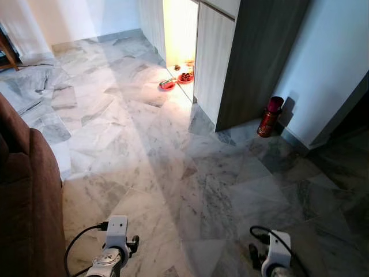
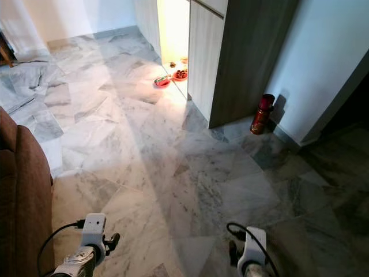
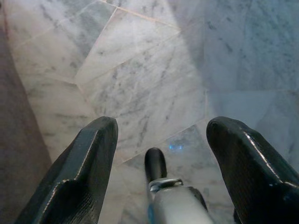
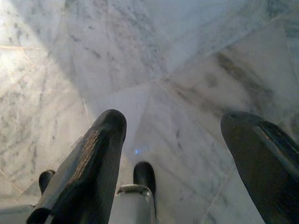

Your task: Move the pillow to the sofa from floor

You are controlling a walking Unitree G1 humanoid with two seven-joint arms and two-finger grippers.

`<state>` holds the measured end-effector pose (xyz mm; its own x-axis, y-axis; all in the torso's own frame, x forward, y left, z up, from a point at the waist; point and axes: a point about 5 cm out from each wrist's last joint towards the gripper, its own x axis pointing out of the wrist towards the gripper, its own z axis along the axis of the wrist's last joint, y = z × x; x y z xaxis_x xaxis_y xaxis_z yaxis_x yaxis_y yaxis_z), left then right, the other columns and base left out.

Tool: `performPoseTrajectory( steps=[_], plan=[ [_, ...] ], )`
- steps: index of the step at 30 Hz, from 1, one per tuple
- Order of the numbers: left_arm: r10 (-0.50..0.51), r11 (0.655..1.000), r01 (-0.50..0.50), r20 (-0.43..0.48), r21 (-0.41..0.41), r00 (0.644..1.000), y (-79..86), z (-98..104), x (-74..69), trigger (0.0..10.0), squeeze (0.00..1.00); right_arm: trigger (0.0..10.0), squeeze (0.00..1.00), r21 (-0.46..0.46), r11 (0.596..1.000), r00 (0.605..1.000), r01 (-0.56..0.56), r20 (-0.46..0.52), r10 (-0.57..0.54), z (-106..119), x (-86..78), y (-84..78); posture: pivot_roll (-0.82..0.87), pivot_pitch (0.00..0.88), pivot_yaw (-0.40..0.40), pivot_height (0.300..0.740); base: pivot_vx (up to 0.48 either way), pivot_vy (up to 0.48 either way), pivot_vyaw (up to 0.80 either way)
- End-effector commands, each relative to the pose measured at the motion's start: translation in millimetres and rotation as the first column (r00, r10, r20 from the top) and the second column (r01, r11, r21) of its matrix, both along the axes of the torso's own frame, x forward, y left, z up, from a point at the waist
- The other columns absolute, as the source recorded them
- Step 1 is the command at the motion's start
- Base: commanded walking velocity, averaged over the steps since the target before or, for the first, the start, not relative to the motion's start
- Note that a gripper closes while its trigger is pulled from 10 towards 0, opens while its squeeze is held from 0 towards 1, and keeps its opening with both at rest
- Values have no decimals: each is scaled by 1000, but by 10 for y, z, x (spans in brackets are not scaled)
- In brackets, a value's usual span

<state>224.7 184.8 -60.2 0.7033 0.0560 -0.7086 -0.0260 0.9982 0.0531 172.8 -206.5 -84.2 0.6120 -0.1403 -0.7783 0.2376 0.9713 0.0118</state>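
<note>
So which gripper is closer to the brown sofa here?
Left. The left gripper hangs open over marble floor right beside the sofa at the robot's left. The right gripper, also open, hangs farther off on the other side.

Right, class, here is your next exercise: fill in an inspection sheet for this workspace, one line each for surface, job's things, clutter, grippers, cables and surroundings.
Surface: marble-patterned floor tiles, grey and white, partly sunlit.
Job's things: brown sofa at the robot's left; pillow, nothing seen.
Clutter: red cylindrical container standing by the wall; red bowls on the floor at the lit opening.
Grippers: left gripper open, over bare floor beside the sofa edge; right gripper open, over bare floor; both arms held low.
Cables: black cable looping from the left wrist; black cable at the right wrist.
Surroundings: tall grey cabinet, pale blue wall.
</note>
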Motion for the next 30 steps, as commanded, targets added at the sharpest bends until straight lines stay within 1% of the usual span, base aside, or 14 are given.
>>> performPoseTrajectory(
  steps=[1, 5, 8, 10, 16, 22, 24, 30],
  plan=[
    [-2, 1000, 2, -10, 27, 1000, 35, -28, -55, 10000, 0, 10000, 0, -3, 1000, 1000, -7, -25, 7, -28, -56, 5, -3, 12, 2, 740, 0, 0, 0],
    [-12, 1000, 12, -26, 26, 1000, 25, -55, -97, 10000, 0, 10000, 0, -5, 1000, 999, -29, -38, 28, -42, -94, -13, -1, 6, 2, 740, 0, 0, 0],
    [-34, 999, 37, -56, 40, 998, 18, -89, -147, 10000, 0, 10000, 0, -10, 1000, 998, -28, -48, 27, -54, -152, -69, -6, 2, 4, 740, 0, 0, 0],
    [-35, 998, 38, -63, 45, 997, 18, -100, -166, 10000, 0, 10000, 0, -14, 999, 998, -32, -47, 32, -53, -160, -83, -8, 1, 4, 740, 0, 0, 0],
    [-18, 998, 23, -76, 65, 997, 40, -126, -217, 10000, 0, 10000, 0, -13, 999, 997, -45, -65, 44, -71, -186, -58, -2, 0, -3, 740, 0, 0, 800],
    [-45, 997, 51, -92, 65, 995, 22, -148, -253, 10000, 0, 10000, 0, -4, 998, 994, -63, -90, 63, -106, -259, -25, -1, 0, -4, 740, 0, 0, 800],
    [-46, 997, 52, -94, 63, 994, 18, -154, -263, 10000, 0, 10000, 0, -7, 998, 993, -60, -102, 59, -119, -323, -78, -1, 0, -4, 740, 0, 0, 800],
    [-48, 996, 54, -97, 66, 994, 21, -158, -271, 10000, 0, 10000, 0, -11, 998, 993, -54, -110, 52, -121, -356, -125, -3, 6, -4, 740, 0, 0, 800]
  ],
)
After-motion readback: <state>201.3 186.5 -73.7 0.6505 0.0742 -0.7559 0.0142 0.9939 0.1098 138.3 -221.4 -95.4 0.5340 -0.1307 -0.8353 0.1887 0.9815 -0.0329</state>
